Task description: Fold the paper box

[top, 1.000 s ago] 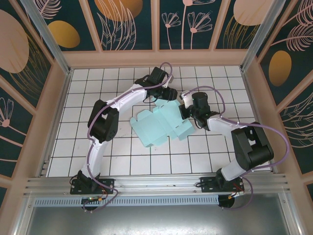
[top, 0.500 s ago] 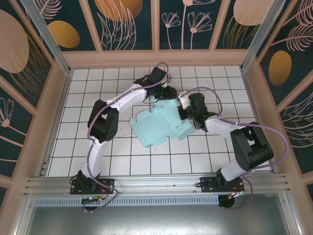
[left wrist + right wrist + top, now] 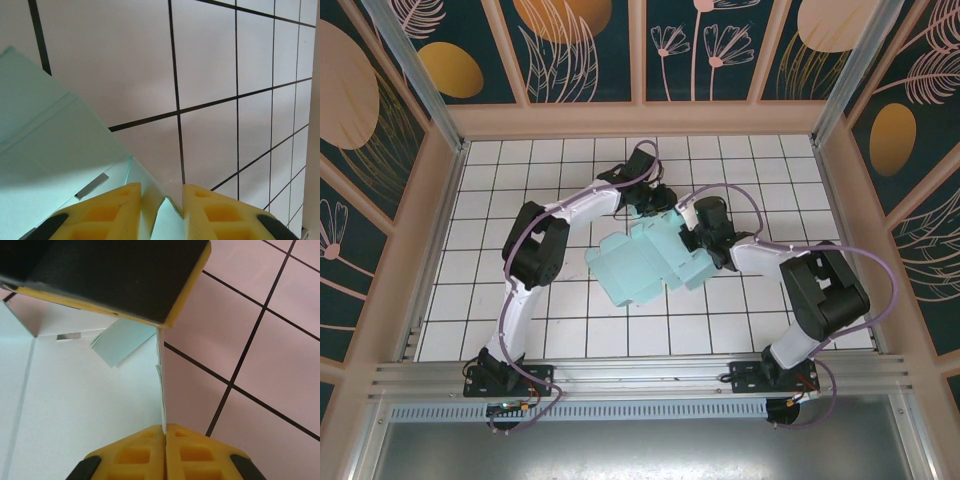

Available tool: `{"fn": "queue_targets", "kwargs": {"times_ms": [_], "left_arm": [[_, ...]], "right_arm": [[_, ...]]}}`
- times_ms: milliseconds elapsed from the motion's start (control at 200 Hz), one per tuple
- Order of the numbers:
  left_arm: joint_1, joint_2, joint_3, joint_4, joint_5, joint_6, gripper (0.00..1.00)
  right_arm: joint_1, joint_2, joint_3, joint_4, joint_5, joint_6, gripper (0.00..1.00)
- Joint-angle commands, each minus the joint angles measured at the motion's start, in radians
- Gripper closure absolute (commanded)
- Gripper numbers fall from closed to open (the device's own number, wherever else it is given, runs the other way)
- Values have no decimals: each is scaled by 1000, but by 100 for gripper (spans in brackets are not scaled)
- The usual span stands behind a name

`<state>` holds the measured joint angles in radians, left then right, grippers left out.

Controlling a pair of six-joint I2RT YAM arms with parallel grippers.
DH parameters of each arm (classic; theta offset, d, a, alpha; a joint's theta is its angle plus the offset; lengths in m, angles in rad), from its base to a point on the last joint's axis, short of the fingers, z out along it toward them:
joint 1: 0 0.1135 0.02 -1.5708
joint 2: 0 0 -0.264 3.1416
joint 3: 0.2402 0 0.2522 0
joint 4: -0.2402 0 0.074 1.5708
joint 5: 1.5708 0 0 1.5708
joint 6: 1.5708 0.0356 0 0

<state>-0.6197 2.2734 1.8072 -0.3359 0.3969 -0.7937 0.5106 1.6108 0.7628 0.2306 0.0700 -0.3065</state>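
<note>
We find the paper box (image 3: pixel 642 262), at the middle of the desk (image 3: pixel 570 330), about as spread out as a second ago, with no visible folding progress. The right tool (image 3: pixel 165 431) is clenched on one wall. The left tool (image 3: pixel 161 192) straddles an edge, closing.

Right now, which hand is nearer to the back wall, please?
Left. The left hand is at the paper box's far edge; the right hand grips its right side, farther from the back wall.
</note>
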Motion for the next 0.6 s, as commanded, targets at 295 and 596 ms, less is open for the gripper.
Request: {"fn": "queue_targets", "kwargs": {"times_ms": [295, 596], "left_arm": [[-2, 43, -39, 32, 28, -58, 78], [-2, 41, -43, 20, 4, -46, 77]], "right_arm": [[26, 31, 8, 73, 67, -41, 79], [-43, -52, -17, 55, -123, 27, 39]]}}
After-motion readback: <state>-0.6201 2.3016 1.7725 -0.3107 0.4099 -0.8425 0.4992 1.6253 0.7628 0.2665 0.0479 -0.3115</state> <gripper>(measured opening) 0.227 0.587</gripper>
